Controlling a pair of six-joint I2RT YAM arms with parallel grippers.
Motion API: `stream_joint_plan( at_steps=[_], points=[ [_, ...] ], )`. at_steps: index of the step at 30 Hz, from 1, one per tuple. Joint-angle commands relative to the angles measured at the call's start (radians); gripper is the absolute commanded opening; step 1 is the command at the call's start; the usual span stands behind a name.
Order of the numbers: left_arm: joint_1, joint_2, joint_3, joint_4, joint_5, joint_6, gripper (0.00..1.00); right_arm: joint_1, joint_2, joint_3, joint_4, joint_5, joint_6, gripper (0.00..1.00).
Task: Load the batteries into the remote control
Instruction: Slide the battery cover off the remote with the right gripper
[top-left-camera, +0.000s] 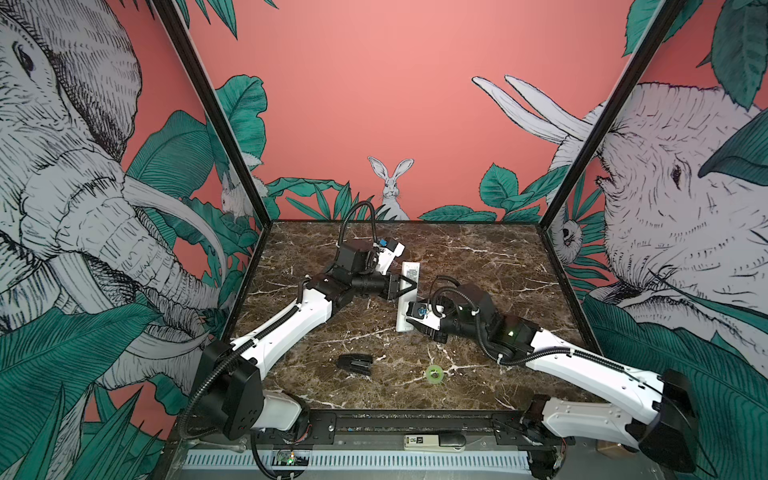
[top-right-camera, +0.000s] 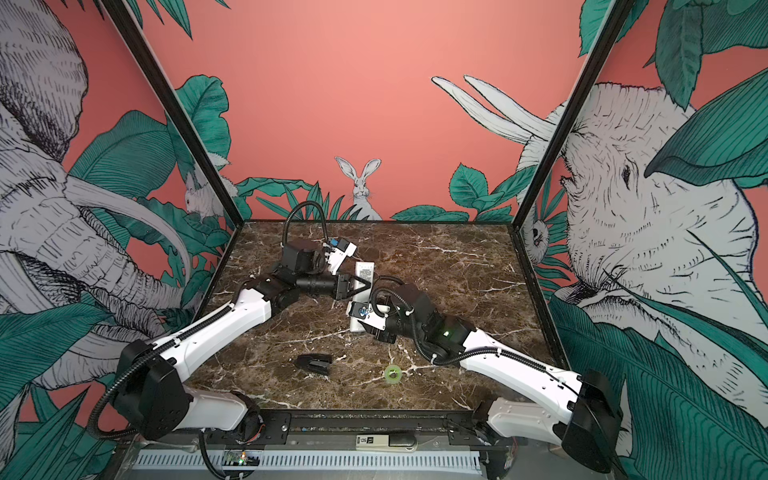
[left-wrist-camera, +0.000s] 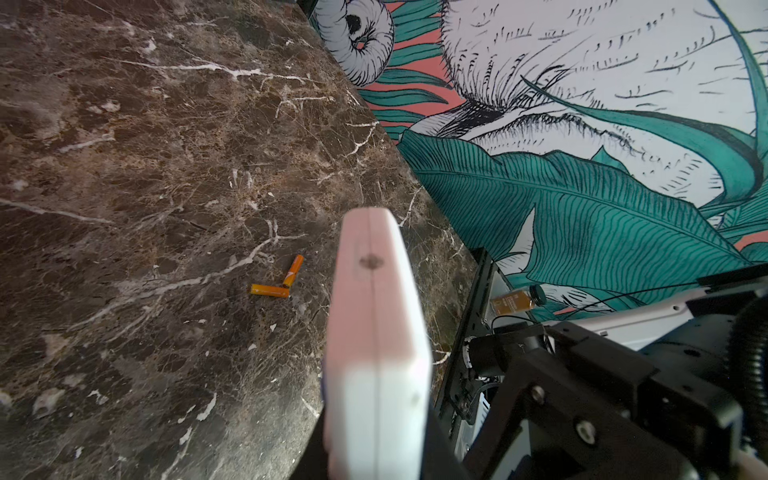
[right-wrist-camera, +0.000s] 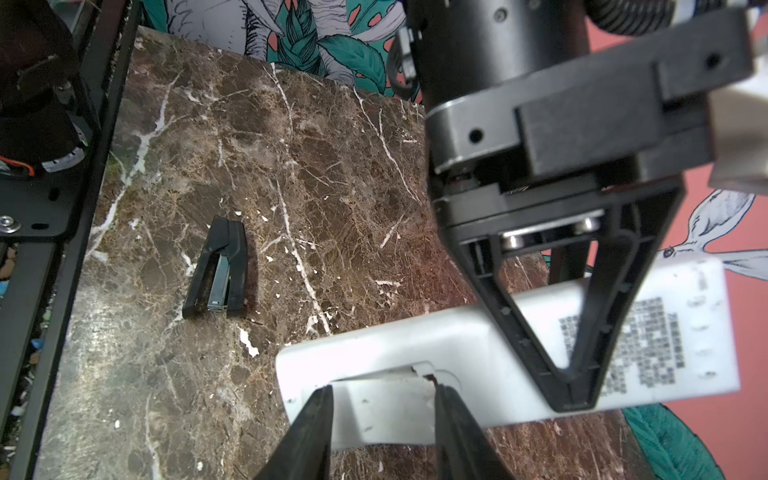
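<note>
My left gripper (top-left-camera: 409, 286) is shut on the middle of the remote control (top-left-camera: 409, 270), holding it just above the table's centre. The remote's plain white back and printed label face up (right-wrist-camera: 478, 345). My right gripper (right-wrist-camera: 382, 395) is at the remote's near end. Its two fingers press on the two sides of the small white battery cover (right-wrist-camera: 382, 415), whose edge is lifted off the remote's back. Two orange batteries (left-wrist-camera: 269, 290) (left-wrist-camera: 293, 271) lie touching in a V on the marble, seen only in the left wrist view. My right arm hides them in both top views.
A black stapler (top-left-camera: 354, 365) lies on the marble near the front, left of centre. A green tape ring (top-left-camera: 434, 372) lies to its right. A small amber bottle (left-wrist-camera: 517, 300) sits beyond the table's edge. The enclosure walls stand close on three sides.
</note>
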Motion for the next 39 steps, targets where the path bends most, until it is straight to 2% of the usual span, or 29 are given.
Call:
stream_joint_plan(
  at_steps=[1,5,10,21,29,39],
  points=[
    [0.011,-0.04,0.02,0.083,-0.011,0.006,0.0,0.018,-0.001,-0.007,-0.043,-0.042,0.01,0.48],
    [0.012,-0.036,0.017,0.093,0.005,-0.002,0.0,0.018,0.002,-0.009,-0.021,-0.013,0.017,0.59],
    [0.011,-0.037,0.009,0.109,0.019,-0.013,0.0,0.018,0.006,-0.012,0.008,0.011,0.021,0.67],
    [0.011,-0.031,-0.012,0.132,0.011,-0.037,0.0,0.017,0.016,0.006,0.061,0.059,0.077,0.78],
    [0.011,-0.03,-0.025,0.145,-0.015,-0.058,0.0,0.018,0.014,0.015,0.093,0.072,0.139,0.82],
    [0.032,-0.025,-0.064,0.196,-0.076,-0.144,0.0,0.018,0.008,0.09,0.009,0.218,0.25,0.83]
  ],
)
